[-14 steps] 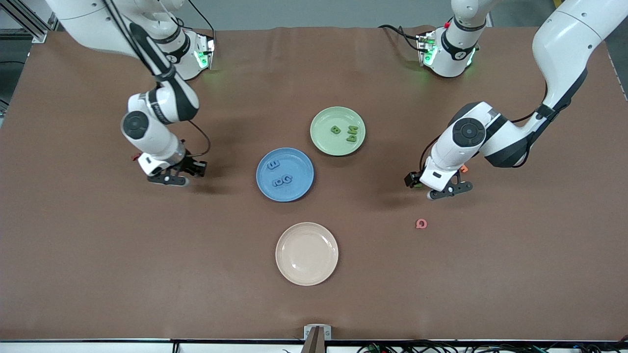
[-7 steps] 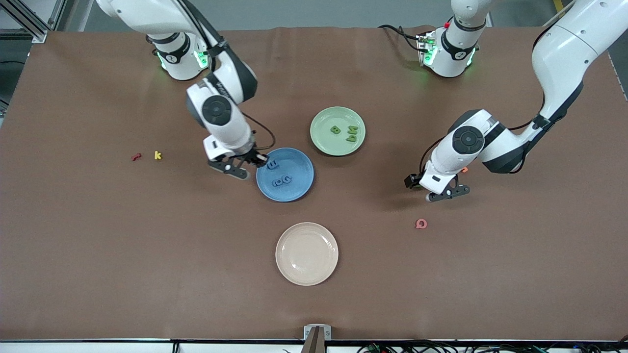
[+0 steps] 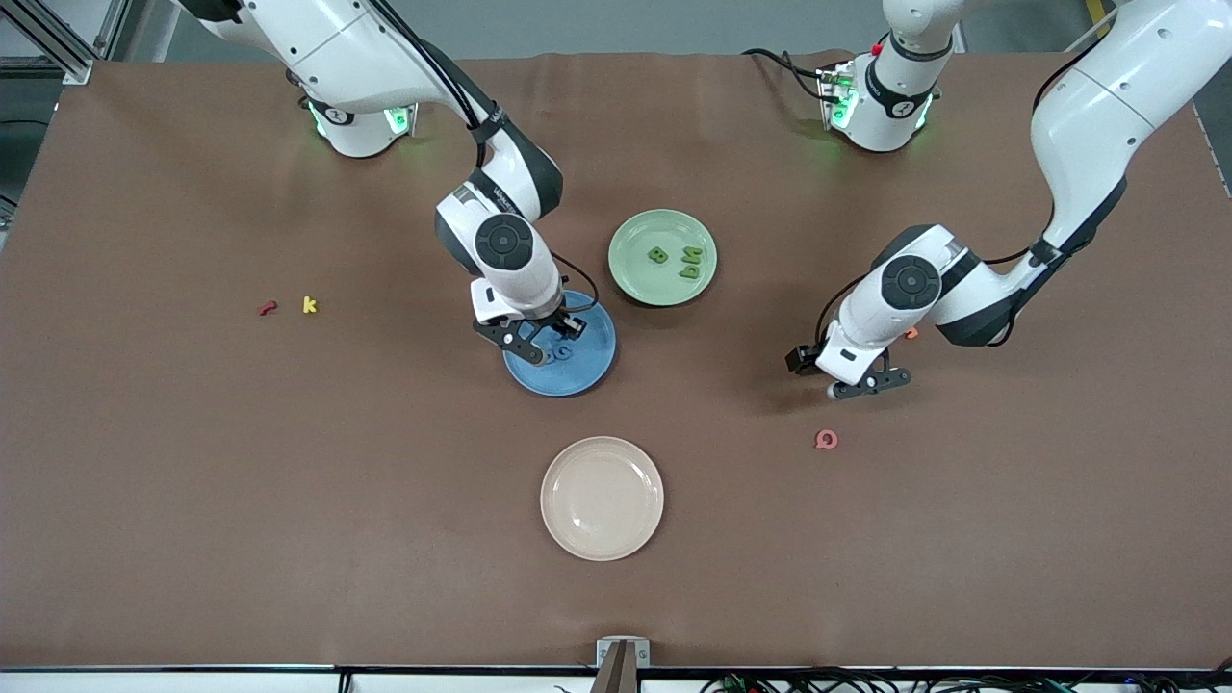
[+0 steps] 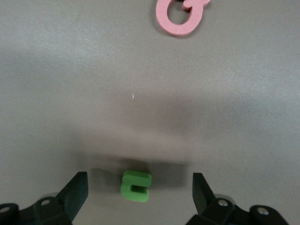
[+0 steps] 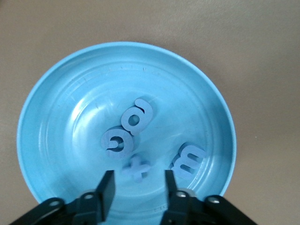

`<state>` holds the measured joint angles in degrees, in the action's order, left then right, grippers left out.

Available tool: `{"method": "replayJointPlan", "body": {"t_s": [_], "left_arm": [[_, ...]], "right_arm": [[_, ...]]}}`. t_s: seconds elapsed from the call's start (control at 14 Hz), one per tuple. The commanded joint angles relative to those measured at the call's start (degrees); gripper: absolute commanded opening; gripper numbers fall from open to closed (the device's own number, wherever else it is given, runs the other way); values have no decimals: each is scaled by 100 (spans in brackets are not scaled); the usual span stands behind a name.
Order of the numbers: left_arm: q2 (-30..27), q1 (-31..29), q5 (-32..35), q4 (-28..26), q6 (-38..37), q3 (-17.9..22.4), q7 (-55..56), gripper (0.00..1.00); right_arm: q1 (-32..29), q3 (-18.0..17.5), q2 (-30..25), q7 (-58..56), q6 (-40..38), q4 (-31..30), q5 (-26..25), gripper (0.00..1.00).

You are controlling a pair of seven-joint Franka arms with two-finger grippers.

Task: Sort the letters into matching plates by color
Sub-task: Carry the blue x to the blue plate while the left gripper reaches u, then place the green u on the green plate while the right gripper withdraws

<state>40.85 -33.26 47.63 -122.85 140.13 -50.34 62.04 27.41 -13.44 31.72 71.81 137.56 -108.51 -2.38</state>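
My right gripper (image 3: pixel 539 339) hangs low over the blue plate (image 3: pixel 589 372), open, with nothing between its fingers. In the right wrist view the blue plate (image 5: pixel 61 108) holds several blue letters: a cross-shaped one (image 5: pixel 137 168) just off the tips of my right gripper (image 5: pixel 139 182), two round ones (image 5: pixel 136 117) and an m (image 5: pixel 188 161). The green plate (image 3: pixel 640 277) holds green letters (image 3: pixel 658 255) (image 3: pixel 691 264). My left gripper (image 3: pixel 866 383) is down near the table toward the left arm's end, open. In its wrist view, my left gripper (image 4: pixel 139 183) straddles a green letter (image 4: pixel 136 185) without touching it.
A cream plate (image 3: pixel 602 498) lies nearer the front camera than the blue plate. A pink letter (image 3: pixel 826 439) (image 4: pixel 180 16) and an orange letter (image 3: pixel 911 333) lie close to my left gripper. Red (image 3: pixel 268 308) and yellow (image 3: pixel 309 305) letters sit toward the right arm's end.
My right arm swung from beside the red and yellow letters to over the blue plate, and its fingers opened there. My left gripper shifted only slightly.
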Motion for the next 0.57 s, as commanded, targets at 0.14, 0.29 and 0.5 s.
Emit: {"method": "replayJointPlan", "body": {"t_s": [0.14,0.29,0.5], "left_arm": [[19,110,150,24,94,112,53,85],[19,101,150,15,94,112,62,73],[19,101,150,7,94,112,62,47]], "right_arm": [[-121,70,9,44,-755,540,-358,100],[-375,70,-8,-463,-1063,691,-482,100],[-972,52,-288,-1789,-1476,709,-482,100]]}}
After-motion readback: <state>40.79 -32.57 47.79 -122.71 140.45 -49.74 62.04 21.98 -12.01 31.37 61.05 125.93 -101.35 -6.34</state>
